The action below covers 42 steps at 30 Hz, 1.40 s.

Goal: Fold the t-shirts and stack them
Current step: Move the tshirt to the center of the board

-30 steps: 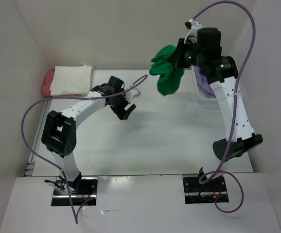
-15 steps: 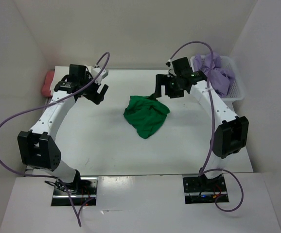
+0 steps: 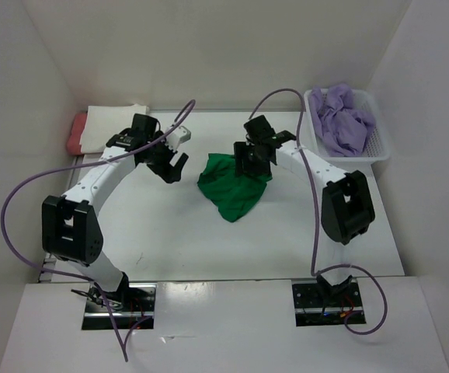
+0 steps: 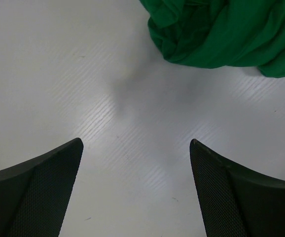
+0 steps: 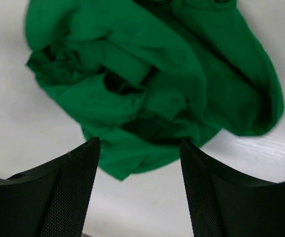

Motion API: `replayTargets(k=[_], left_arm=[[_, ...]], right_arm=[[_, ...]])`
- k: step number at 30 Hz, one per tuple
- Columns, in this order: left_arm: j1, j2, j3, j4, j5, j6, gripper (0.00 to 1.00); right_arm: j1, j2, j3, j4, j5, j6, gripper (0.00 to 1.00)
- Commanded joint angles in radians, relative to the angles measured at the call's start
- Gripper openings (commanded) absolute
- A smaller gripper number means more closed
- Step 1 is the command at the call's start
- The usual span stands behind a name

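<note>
Crumpled green shirt (image 3: 232,189) waiting, both claws spread, empty.
The right claw (image 3: 248,162), nearer, hangs over the shirt's far edge; the left claw (image 3: 175,168) sits off its left side, apart.

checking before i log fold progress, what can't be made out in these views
Salmon-red shirt: top view, mostly under the cream-white shirt; only its left edge shows.
Green shirt: crumpled, so collar and sleeves are indistinguishable; the left wrist view cuts it at the top edge.
Lavender shirt: top view, bunched in the basket, lower part hidden by its walls.
Right end effector: whether it touches the green cloth is unclear.
</note>
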Motion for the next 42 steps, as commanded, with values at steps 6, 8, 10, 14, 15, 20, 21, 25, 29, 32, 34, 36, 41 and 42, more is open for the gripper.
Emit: replayTargets(k=[6, 8, 10, 14, 15, 20, 21, 25, 29, 32, 34, 36, 41, 42], left_arm=[[-0.010, 0.023, 0.003, -0.009, 0.069, 0.010, 0.95], [-0.010, 0.023, 0.002, -0.009, 0.069, 0.010, 0.95], [-0.010, 0.023, 0.002, -0.009, 0.069, 0.010, 0.95], [-0.010, 0.023, -0.007, -0.009, 0.069, 0.019, 0.95], [-0.010, 0.023, -0.007, -0.009, 0.060, 0.019, 0.95], [-0.010, 0.034, 0.013, -0.009, 0.020, 0.019, 0.96], [-0.010, 0.045, 0.027, -0.009, 0.008, 0.019, 0.96], [-0.010, 0.045, 0.038, 0.000, -0.071, -0.005, 0.96], [-0.010, 0.014, 0.038, 0.020, -0.089, -0.014, 0.97], [-0.010, 0.014, 0.029, 0.020, -0.098, -0.014, 0.97], [-0.010, 0.014, 0.029, 0.029, -0.109, -0.014, 0.97], [-0.010, 0.005, 0.029, 0.029, -0.118, -0.014, 0.97], [-0.010, 0.005, 0.029, 0.039, -0.149, -0.024, 0.98], [-0.010, 0.005, 0.038, 0.039, -0.158, -0.024, 0.98]], right_arm=[[-0.006, 0.199, 0.017, 0.082, -0.082, 0.039, 0.73], [-0.006, 0.210, 0.026, 0.065, -0.092, 0.048, 0.39], [-0.006, 0.206, 0.027, 0.031, -0.066, 0.057, 0.06], [-0.006, 0.044, 0.072, -0.027, -0.081, 0.057, 0.00], [-0.006, 0.002, 0.129, -0.027, -0.102, 0.057, 0.00], [0.007, -0.150, 0.409, -0.041, -0.360, -0.010, 0.00], [0.007, -0.159, 0.443, -0.041, -0.375, -0.020, 0.00], [0.020, -0.149, 0.482, -0.127, -0.283, -0.061, 0.00], [0.020, -0.149, 0.399, -0.217, -0.141, -0.087, 0.00], [-0.027, -0.199, 0.341, -0.207, -0.110, -0.087, 0.00], [-0.081, -0.237, 0.341, -0.164, -0.249, -0.087, 0.00], [-0.099, -0.303, 0.385, -0.078, -0.398, -0.077, 0.00], [0.002, -0.238, 0.724, -0.164, -0.446, -0.133, 0.00], [0.054, -0.192, 0.864, -0.191, -0.458, -0.168, 0.00]])
